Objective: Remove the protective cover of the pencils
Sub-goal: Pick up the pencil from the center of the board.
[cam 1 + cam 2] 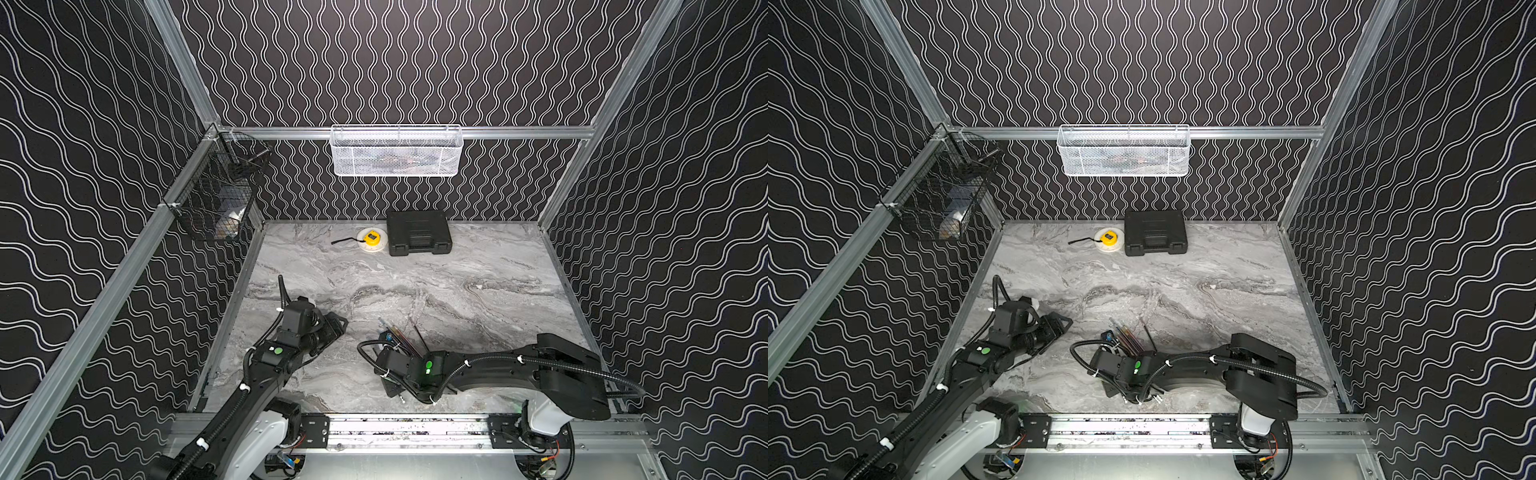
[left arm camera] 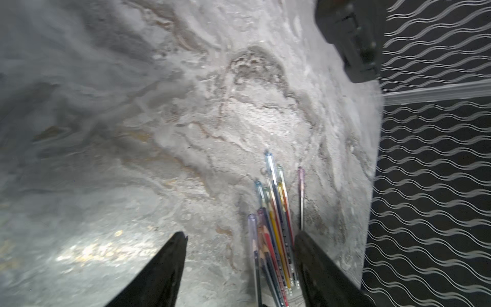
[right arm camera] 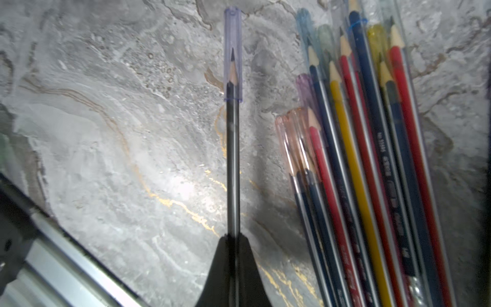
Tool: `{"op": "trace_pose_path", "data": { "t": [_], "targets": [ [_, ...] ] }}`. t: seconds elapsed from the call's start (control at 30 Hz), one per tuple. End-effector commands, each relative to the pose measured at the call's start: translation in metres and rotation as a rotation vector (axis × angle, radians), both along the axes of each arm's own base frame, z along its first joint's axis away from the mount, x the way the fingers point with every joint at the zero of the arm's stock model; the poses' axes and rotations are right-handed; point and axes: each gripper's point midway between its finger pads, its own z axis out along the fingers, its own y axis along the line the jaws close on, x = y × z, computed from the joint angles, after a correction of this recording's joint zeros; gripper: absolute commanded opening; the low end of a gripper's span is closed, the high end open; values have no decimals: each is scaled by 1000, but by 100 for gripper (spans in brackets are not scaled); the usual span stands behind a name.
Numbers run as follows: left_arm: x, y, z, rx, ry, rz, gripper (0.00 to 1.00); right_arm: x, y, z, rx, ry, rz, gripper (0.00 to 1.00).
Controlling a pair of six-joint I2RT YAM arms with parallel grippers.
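Note:
My right gripper (image 3: 233, 236) is shut on one black pencil (image 3: 233, 164) that points away from it just above the marble top. A bluish translucent protective cover (image 3: 233, 53) sits over that pencil's sharpened tip. Beside it lies a loose bundle of pencils (image 3: 358, 159), red, dark blue and yellow, with tinted covers on their tips. In both top views the bundle (image 1: 399, 336) (image 1: 1125, 336) lies just ahead of the right wrist. My left gripper (image 2: 240, 235) is open, held to the left of the bundle (image 2: 276, 226), which lies close to one finger. From above, the left gripper (image 1: 338, 324) is left of the pencils.
A black case (image 1: 419, 232) and a yellow tape measure (image 1: 371, 239) sit at the back of the marble table. A white mesh basket (image 1: 397, 151) hangs on the back wall, a black wire basket (image 1: 216, 187) on the left wall. A metal rail (image 1: 415, 428) runs along the front.

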Motion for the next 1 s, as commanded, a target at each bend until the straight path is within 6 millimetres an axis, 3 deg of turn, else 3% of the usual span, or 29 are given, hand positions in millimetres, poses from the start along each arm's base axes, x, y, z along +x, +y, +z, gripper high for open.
{"op": "trace_pose_path", "data": {
  "t": [0.0, 0.13, 0.23, 0.37, 0.43, 0.63, 0.97],
  "targets": [
    [10, -19, 32, -78, -164, -82, 67, 3, 9, 13, 81, -14, -18, 0],
    [10, -33, 57, -161, -286, -142, 74, 2, 10, 25, 146, -26, -12, 0],
    [12, -38, 63, -244, -345, -135, 99, 2, 9, 40, 206, -41, -14, 0],
    [7, -50, 86, -402, -533, -196, 99, 4, 6, 55, 258, -68, -20, 0],
    [5, -53, 83, -432, -518, -208, 99, 5, 3, 58, 274, -77, -28, 0],
    [14, -59, 71, -338, -472, -263, 74, 6, -5, 64, 307, -98, -44, 0],
    [10, -58, 65, -284, -492, -288, 60, 9, -3, 78, 364, -119, -54, 0]
  ]
}}
